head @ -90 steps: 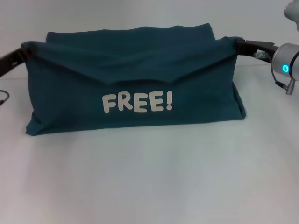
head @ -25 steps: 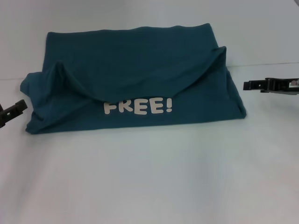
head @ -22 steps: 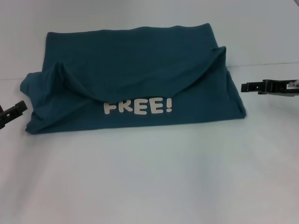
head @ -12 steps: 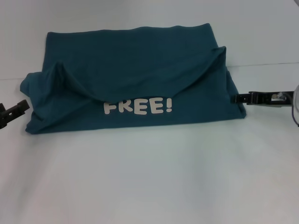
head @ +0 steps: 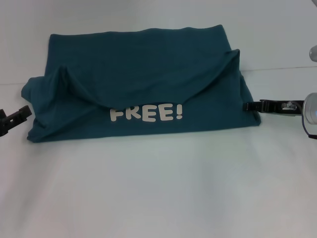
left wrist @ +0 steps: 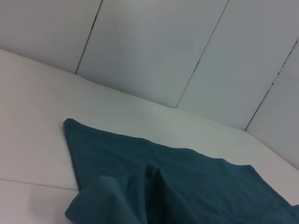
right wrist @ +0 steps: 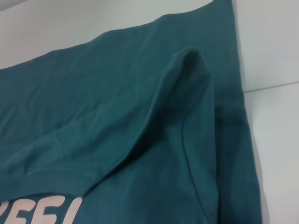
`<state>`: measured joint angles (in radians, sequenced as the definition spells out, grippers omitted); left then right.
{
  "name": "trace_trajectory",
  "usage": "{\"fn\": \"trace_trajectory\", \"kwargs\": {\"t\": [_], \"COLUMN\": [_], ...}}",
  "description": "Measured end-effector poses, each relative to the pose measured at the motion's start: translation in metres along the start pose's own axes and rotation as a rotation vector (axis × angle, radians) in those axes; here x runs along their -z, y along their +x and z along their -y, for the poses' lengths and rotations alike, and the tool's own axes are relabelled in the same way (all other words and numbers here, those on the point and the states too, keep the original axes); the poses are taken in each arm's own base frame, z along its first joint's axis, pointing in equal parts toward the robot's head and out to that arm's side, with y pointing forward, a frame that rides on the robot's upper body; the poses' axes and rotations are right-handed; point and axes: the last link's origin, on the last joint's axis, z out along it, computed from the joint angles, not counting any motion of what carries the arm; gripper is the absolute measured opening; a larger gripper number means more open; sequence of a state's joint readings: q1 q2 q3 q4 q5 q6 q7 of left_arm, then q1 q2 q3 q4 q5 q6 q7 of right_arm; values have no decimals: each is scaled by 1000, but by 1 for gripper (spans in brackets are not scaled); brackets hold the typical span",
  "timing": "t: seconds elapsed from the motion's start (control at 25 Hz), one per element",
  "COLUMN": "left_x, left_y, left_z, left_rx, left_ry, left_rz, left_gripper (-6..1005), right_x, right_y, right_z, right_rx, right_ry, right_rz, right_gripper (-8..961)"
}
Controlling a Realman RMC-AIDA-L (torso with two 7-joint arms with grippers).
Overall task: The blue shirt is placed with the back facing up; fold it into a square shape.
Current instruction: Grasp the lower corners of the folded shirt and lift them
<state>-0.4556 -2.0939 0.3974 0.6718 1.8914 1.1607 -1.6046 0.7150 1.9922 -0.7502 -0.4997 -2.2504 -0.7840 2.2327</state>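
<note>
Spread on the white table (head: 158, 188): blue shirt (head: 138, 79), half folded, "FREE!" print (head: 146, 113) showing (top flap sagging). Right gripper (head: 246, 105) touching its edge, left gripper (head: 26, 112) just beside; finger states unclear. Probably regrasp, then fold.

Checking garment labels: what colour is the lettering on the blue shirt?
White, on the blue shirt; clearest in the head view.

Head camera high above the desk (head: 158, 188); both wrist cameras close on the same blue shirt (head: 143, 89).
</note>
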Motion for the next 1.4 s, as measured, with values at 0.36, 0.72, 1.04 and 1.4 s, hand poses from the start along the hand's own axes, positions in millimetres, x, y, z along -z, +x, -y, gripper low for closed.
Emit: {"fn": "trace_trajectory", "kwargs": {"t": [0.36,0.72,1.04,1.4], "left_x": [0,-2,-5,-10], "left_y": [-1,-3,0,-1], "left_z": [0,-2,-3,-7], "left_rx": [3,-18,-42,-62], "left_ry": [1,-6,-10,-24], "left_rz": [1,21,30,49], "left_gripper": [937,937,936,936], "right_x": [-1,-1,4,3], "right_y": [-1,-2,-7,-9], "right_z": [-2,-1,4,1], "right_rx": [2,6,-4,3], "right_ry": [2,4,5,0], "right_rz": [6,8,15,11], "right_gripper": [652,646,642,623]}}
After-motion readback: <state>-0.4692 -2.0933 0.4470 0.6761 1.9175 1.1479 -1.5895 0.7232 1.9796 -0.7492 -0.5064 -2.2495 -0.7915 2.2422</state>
